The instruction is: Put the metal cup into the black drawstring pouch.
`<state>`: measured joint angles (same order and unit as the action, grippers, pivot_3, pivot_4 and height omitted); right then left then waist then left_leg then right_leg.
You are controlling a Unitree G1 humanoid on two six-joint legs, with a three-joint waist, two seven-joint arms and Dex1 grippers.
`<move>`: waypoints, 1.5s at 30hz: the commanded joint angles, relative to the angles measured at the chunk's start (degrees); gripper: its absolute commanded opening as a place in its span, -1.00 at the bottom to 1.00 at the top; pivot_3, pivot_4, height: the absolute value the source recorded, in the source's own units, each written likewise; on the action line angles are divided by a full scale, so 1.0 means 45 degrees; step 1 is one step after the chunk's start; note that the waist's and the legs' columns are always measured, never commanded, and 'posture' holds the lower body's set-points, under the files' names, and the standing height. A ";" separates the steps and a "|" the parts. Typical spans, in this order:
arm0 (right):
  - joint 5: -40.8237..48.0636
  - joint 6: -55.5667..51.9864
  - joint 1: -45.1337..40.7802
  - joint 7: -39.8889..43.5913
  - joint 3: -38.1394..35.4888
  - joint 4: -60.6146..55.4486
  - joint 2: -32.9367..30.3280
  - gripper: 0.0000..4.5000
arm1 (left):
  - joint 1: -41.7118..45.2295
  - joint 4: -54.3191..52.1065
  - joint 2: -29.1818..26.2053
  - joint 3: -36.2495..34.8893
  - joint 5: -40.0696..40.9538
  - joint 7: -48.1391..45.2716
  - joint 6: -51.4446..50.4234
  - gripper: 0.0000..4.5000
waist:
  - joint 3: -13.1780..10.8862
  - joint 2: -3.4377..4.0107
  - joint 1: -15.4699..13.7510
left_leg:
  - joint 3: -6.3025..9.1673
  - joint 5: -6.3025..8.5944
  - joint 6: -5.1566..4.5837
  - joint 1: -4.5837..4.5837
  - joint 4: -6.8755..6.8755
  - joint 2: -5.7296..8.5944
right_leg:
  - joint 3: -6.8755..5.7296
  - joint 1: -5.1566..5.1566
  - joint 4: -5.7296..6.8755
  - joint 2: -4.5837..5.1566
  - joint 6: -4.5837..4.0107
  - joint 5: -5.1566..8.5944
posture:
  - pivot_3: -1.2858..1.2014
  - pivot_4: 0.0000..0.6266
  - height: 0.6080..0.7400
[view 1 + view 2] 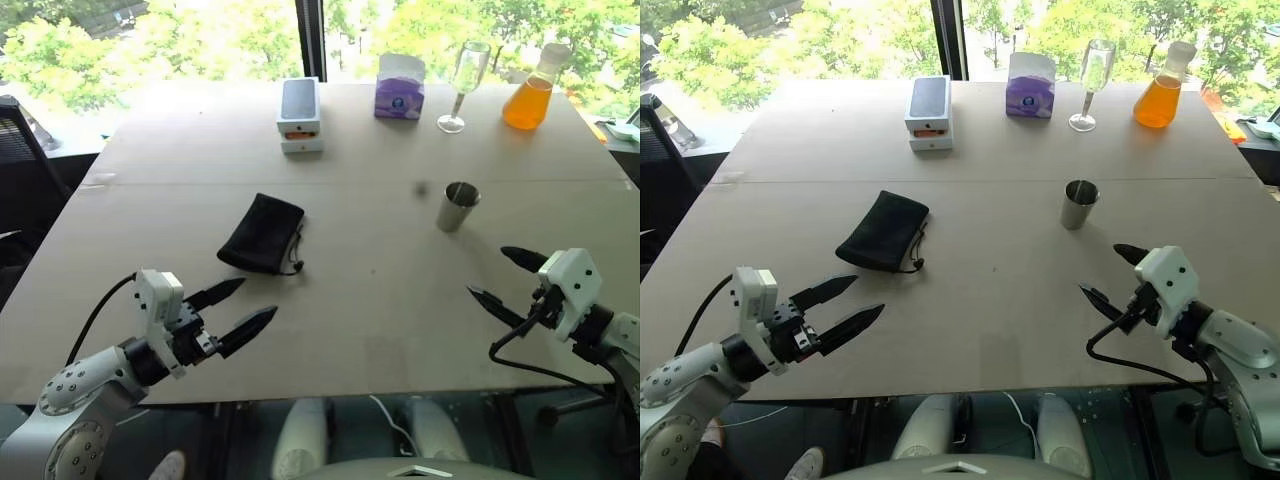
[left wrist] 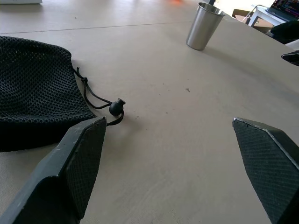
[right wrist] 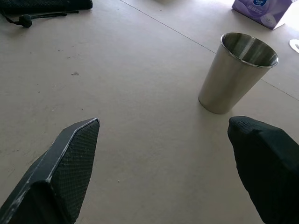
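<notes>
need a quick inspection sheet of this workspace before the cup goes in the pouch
surface: light table, seam across the middle
job's things: metal cup upright and empty; black pouch lying flat, cord toward the cup
clutter: white phone box, purple tissue box, wine glass, flask of orange liquid, all at the far edge
grippers: left end effector open near the pouch; right end effector open near the cup; both empty
cables: black cable at the right wrist
surroundings: windows, trees outside
</notes>
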<state>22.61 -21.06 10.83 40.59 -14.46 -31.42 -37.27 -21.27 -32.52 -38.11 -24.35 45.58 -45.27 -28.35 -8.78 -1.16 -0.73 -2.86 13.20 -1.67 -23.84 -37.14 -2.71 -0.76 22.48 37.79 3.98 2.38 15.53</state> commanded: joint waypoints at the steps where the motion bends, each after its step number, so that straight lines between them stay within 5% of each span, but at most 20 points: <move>1: 0.0034 0.0551 -0.0167 -0.0360 -0.0209 -0.0263 0.0404 1.00 | 0.0651 0.0196 0.0129 -0.0273 0.0168 0.0400 0.0082 0.98 | 0.0000 0.0000 -0.0004 | 0.0000 0.0000 0.0000 0.0000 0.0000 0.0000 | 0.0000 0.0000 0.0000 0.0000 0.0000 0.0000 | 0.03 -0.52 1.00; 9: 0.0662 0.0511 -0.1162 -0.0726 0.0490 -0.0752 0.1281 1.00 | 0.2828 0.1058 0.0162 -0.0121 -0.0269 0.2443 -0.0775 0.98 | -0.0003 -0.0005 0.0039 | -0.0004 -0.0001 -0.0001 0.0004 -0.0018 0.0007 | 0.0010 -0.0006 0.0018 -0.0010 0.0006 -0.0004 | 0.03 -0.52 1.00; 13: 0.1151 0.0998 -0.0439 0.1574 0.1324 -0.1807 0.0061 1.00 | 0.2954 0.1690 -0.1029 0.0451 -0.3818 0.2991 0.0826 0.98 | -0.0006 -0.0003 0.0008 | 0.0002 -0.0001 0.0000 0.0005 0.0005 0.0039 | 0.0009 0.0003 0.0016 -0.0022 0.0051 -0.0028 | 0.03 -0.52 1.00; 18: 0.1643 0.1167 -0.0359 0.2373 0.1896 -0.2284 -0.0320 1.00 | 0.3337 0.4117 -0.3021 0.1846 -0.8468 0.1786 0.6668 0.98 | -0.0007 -0.0006 -0.0020 | -0.0009 0.0001 0.0004 0.0003 0.0018 0.0025 | 0.0002 0.0005 -0.0013 -0.0020 0.0000 -0.0001 | 0.03 -0.52 1.00; 26: 0.1774 0.1121 -0.0339 0.2016 0.2302 -0.2836 -0.0058 1.00 | 0.3958 0.4852 -0.3039 0.2744 -1.2951 0.3814 0.8677 0.98 | -0.0012 -0.0016 -0.0020 | -0.0020 0.0004 -0.0001 -0.0008 0.0022 -0.0005 | 0.0003 0.0016 -0.0014 0.0014 0.0004 -0.0005 | 0.03 -0.52 1.00; 34: 0.1982 0.1212 -0.0228 0.1961 0.2275 -0.3044 -0.0086 1.00 | 0.3743 0.4681 -0.2972 0.3121 -1.4876 0.4543 0.9259 0.98 | -0.0013 -0.0020 -0.0015 | -0.0022 0.0004 -0.0002 -0.0006 0.0027 -0.0007 | -0.0004 0.0017 -0.0006 0.0006 0.0054 -0.0031 | 0.03 -0.52 1.00; 45: 0.1760 0.1494 -0.0285 0.1838 0.2397 -0.2803 -0.0034 1.00 | 0.3465 0.4701 -0.3141 0.3327 -1.5327 0.4054 0.9901 0.98 | -0.0013 -0.0020 -0.0018 | -0.0021 0.0003 -0.0002 -0.0002 0.0022 -0.0009 | -0.0007 0.0017 0.0006 0.0006 0.0055 -0.0031 | 0.03 -0.52 1.00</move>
<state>30.19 -15.56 9.87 49.30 -3.19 -42.72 -37.68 -6.79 -10.13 -51.98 -9.62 -22.51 -27.48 15.52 -8.84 -1.24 -0.81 -2.94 13.21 -1.68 -23.85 -37.06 -2.75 -0.80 22.56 37.84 4.00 2.62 15.39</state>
